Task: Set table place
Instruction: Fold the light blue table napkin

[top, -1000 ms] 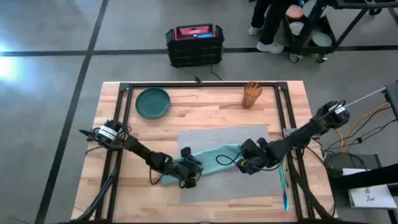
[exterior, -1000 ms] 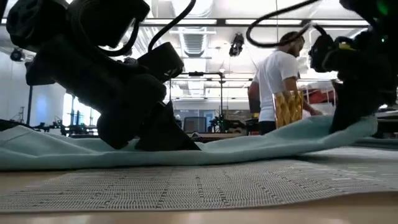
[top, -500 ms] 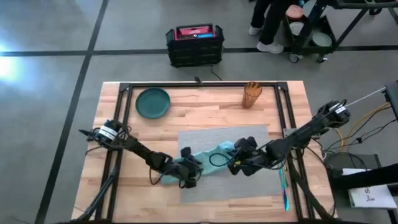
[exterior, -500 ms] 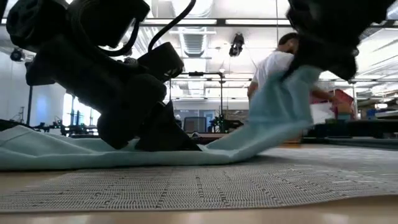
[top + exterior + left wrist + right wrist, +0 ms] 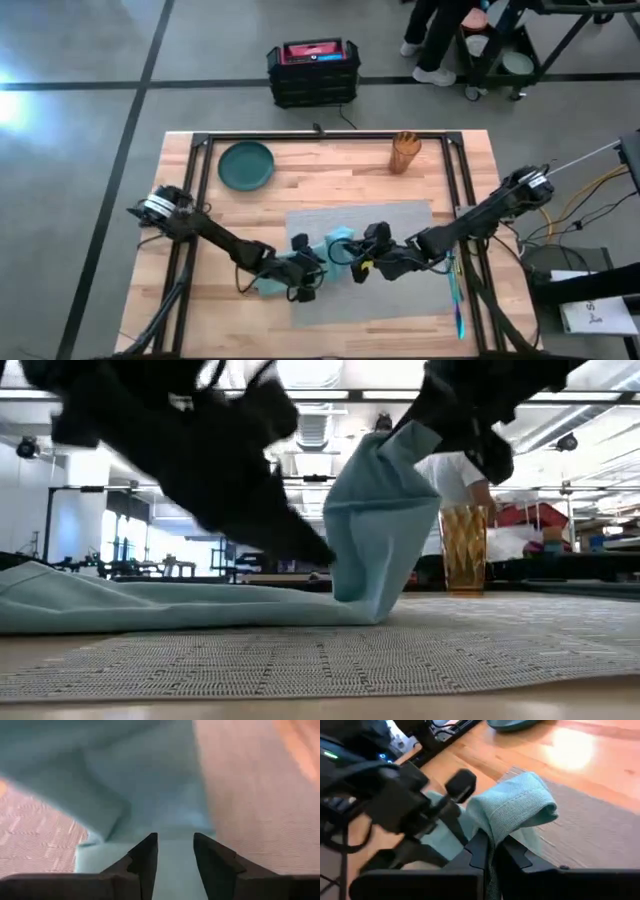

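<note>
We are working on the plank table [image 5: 330,190], and everything here sits relative to the grey woven placemat [image 5: 405,218] lying near its middle. Beyond the mat's far-left corner rests the dark green plate [image 5: 246,164]; beyond its far edge stands the amber ribbed tumbler [image 5: 405,152] — both well apart from the mat, not yet brought to it.

Across the mat's near-left part lies the teal cloth napkin [image 5: 300,268], and we judge the step in hand to be folding it. Our right gripper [image 5: 362,262], over the middle of the mat, is clamped on one end of the cloth, which is lifted and doubled toward the other end. Our left gripper [image 5: 305,281] sits low over the napkin at the mat's near-left edge, fingers parted narrowly with cloth lying between them; we cannot tell whether they pinch it.

Next, we judge, the raised end must be carried across and laid flat on the lower layer — edges aligned — while the left end stays anchored, then released without dragging the mat
</note>
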Available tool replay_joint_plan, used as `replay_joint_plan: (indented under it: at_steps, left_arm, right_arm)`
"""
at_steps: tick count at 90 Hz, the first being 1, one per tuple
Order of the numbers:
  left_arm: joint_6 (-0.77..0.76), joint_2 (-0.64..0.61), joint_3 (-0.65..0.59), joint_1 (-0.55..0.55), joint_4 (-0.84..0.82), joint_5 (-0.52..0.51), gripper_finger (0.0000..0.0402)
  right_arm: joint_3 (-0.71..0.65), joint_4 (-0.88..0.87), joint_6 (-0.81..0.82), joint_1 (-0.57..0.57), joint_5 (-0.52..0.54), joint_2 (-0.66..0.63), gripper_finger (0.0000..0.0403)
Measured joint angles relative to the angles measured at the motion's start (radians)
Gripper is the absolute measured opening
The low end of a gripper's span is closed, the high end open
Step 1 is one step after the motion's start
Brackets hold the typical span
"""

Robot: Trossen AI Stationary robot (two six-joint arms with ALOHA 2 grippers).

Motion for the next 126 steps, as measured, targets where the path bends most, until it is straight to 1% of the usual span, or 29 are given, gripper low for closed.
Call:
replay_joint_plan:
  at_steps: [8,16,20,26,31,42,54,60,82,97,117,126]
  left_arm:
    - [-0.054,-0.122,0.018,-0.026,-0.214,0.017,0.0114]
    - [-0.149,-0.233,0.005,-0.080,-0.409,-0.014,0.0114]
    - [-0.198,-0.279,-0.016,-0.113,-0.481,-0.043,0.0114]
    - [-0.268,-0.338,-0.068,-0.173,-0.523,-0.094,0.0114]
    - [-0.316,-0.372,-0.121,-0.216,-0.498,-0.121,0.0114]
    - [-0.395,-0.407,-0.245,-0.283,-0.405,-0.104,0.0114]
    - [-0.406,-0.403,-0.350,-0.321,-0.239,-0.095,0.0114]
    - [-0.408,-0.402,-0.377,-0.321,-0.216,-0.094,0.0114]
    - [-0.410,-0.406,-0.405,-0.320,-0.206,-0.100,0.0114]
    - [-0.410,-0.416,-0.406,-0.320,-0.206,-0.100,0.0114]
    - [-0.406,-0.429,-0.374,-0.323,-0.254,-0.091,0.0114]
    - [-0.406,-0.443,-0.348,-0.324,-0.328,-0.090,0.0114]
  right_arm:
    - [0.022,0.030,-0.003,-0.001,-0.003,0.035,0.0008]
    - [0.070,0.042,-0.013,-0.001,-0.004,0.067,0.0008]
    - [0.095,0.035,-0.019,-0.001,-0.003,0.087,0.0008]
    - [0.139,0.040,-0.025,-0.004,-0.005,0.121,0.0008]
    - [0.175,0.029,-0.026,-0.008,-0.004,0.150,0.0008]
    - [0.275,0.033,-0.039,-0.024,-0.017,0.226,0.0008]
    - [0.399,0.037,-0.066,-0.050,-0.061,0.327,0.0009]
    - [0.453,0.031,-0.056,-0.063,-0.082,0.379,0.0009]
    - [0.608,0.036,-0.032,-0.082,-0.116,0.537,0.0009]
    - [0.675,0.031,-0.033,-0.093,-0.138,0.614,0.0009]
    - [0.697,0.033,-0.024,-0.103,-0.135,0.656,0.0009]
    - [0.698,0.038,-0.024,-0.106,-0.136,0.665,0.0009]
